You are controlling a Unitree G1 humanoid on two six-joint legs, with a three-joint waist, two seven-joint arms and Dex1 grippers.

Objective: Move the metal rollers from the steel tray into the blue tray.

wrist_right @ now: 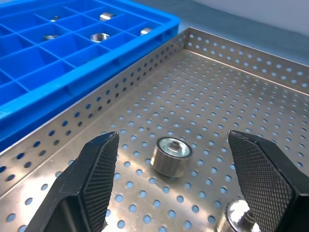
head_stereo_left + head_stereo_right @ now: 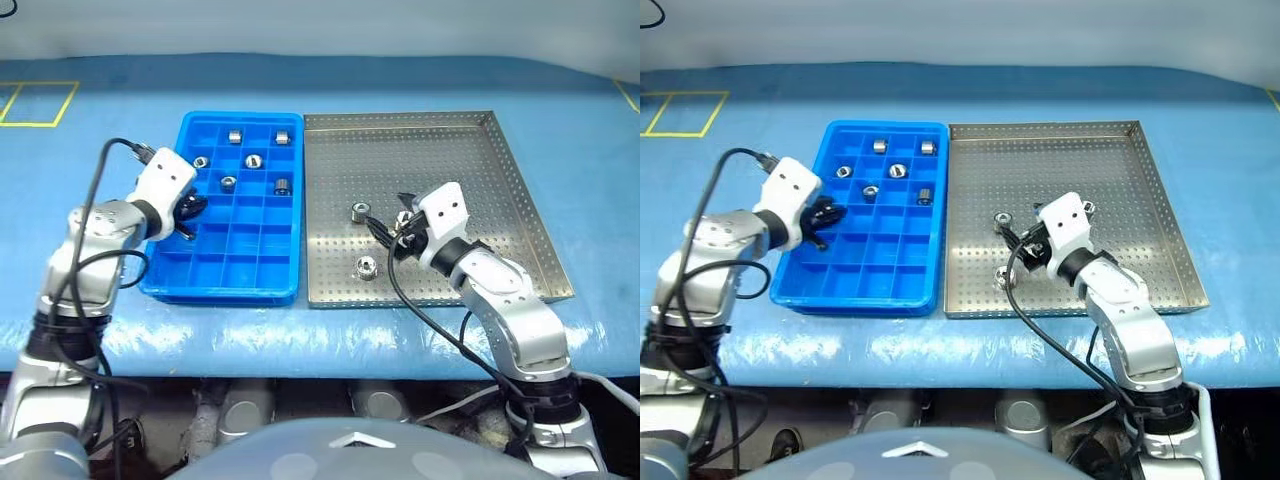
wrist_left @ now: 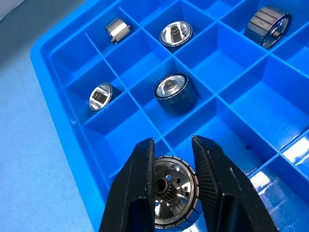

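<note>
Metal rollers (image 2: 367,267) lie loose in the steel tray (image 2: 500,200) toward the bench's near edge, between the right fingers (image 1: 260,169) spread wide, while the left fingers (image 3: 140,188) clench one roller (image 3: 173,189) above the blue tray (image 2: 165,285), whose far compartments hold more.

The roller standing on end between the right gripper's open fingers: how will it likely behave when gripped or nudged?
The roller looks solid metal, so probably rigid and heavy for its size. Its polished wall may slip between the right gripper fingers. On its flat end on the steel tray it should sit steady; tipped over, it would likely roll.
</note>
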